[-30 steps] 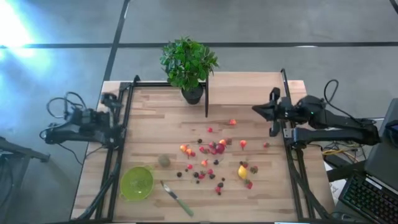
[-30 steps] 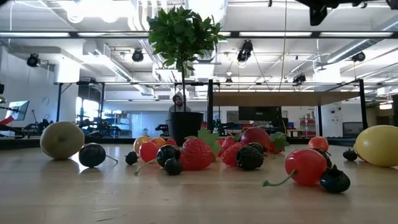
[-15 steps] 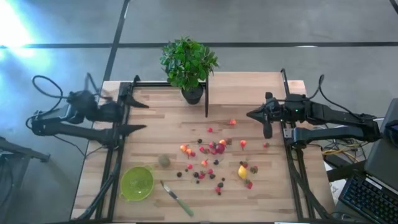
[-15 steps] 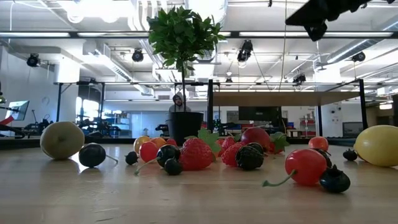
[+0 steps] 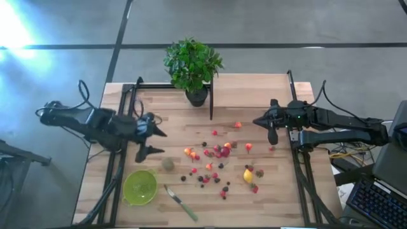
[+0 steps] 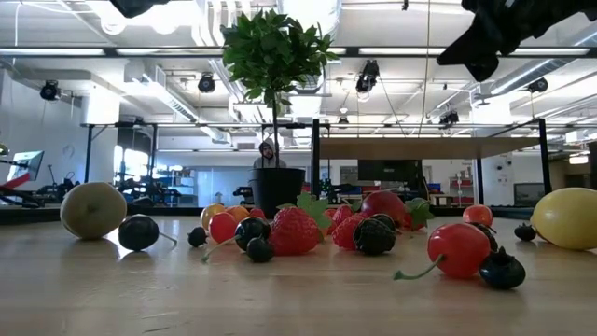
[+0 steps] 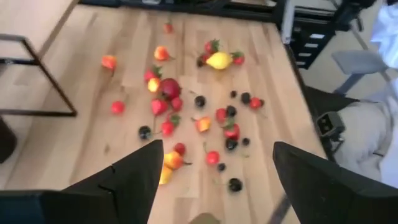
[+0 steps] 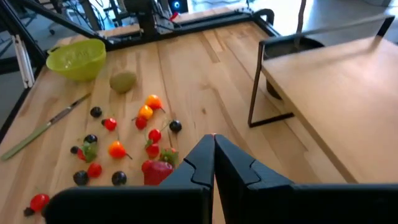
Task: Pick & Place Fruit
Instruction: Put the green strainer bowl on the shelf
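A wooden table [image 5: 184, 121] was seen from above, with a dark robot arm at each side. Scattered over the middle and right of its top lay the fruit [image 5: 219, 162]: many tiny red, orange and dark berries, loose on the wood and held by neither arm. Among them sat one yellow lemon [image 5: 247, 175], toward the right of the cluster. A larger dull-green ball [image 5: 167, 164] rested apart from the berries, on the left of the scatter, near a lime-green bowl [image 5: 140, 187]. Just beside the bowl lay a green-handled knife [image 5: 181, 203].

The left pincer [image 5: 154, 142] hung over the left part of the table, its two fingers spread wide and holding nothing, close to the dull-green ball but not touching it. In its wrist view the fingers [image 7: 134, 177] framed the berries ahead of them.

The right pincer [image 5: 268, 124] was poised above the right part of the table, beyond the fruit cluster. Its fingers [image 8: 198, 163] were pressed together with nothing between them.

A potted plant [image 5: 193, 67] stood at the far edge of the table, next to a thin black frame [image 5: 211, 97]. From table height, the berries lay in a row before the plant's dark pot [image 6: 278, 191].
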Tool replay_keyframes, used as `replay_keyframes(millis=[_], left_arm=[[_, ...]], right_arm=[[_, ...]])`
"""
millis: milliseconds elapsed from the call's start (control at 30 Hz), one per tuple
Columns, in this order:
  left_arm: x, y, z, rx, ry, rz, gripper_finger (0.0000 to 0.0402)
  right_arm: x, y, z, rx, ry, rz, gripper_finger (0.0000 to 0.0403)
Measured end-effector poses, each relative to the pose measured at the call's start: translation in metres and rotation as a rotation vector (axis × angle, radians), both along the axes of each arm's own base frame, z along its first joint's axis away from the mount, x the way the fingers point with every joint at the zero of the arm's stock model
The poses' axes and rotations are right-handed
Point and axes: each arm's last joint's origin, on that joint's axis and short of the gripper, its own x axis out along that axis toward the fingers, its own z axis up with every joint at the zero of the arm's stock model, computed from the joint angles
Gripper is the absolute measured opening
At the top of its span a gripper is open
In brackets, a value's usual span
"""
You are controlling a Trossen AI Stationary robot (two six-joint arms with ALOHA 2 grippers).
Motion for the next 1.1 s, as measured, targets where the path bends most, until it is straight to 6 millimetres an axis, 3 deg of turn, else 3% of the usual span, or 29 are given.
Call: replay_keyframes(millis=[300, 700, 900, 1100], left_arm=[[0.003, -0.054, -0.016, -0.041, 0.085, -0.007, 0.0306], [0.006, -0.109, -0.061, -0.317, 0.453, 0.140, 0.0306], [0.002, -0.108, -0.082, -0.342, 0.696, 0.377, 0.0306], [-0.014, -0.096, -0.088, -0.330, 0.897, 0.587, 0.0307]], right_arm=[[0.001, 0.000, 0.000, -0.002, -0.012, 0.000, 0.0008], [0.001, 0.000, 0.000, -0.003, -0.014, -0.002, 0.0008], [0.002, 0.000, 0.003, -0.013, -0.044, 0.001, 0.0008], [0.003, 0.000, 0.004, -0.016, -0.055, 0.001, 0.0008]])
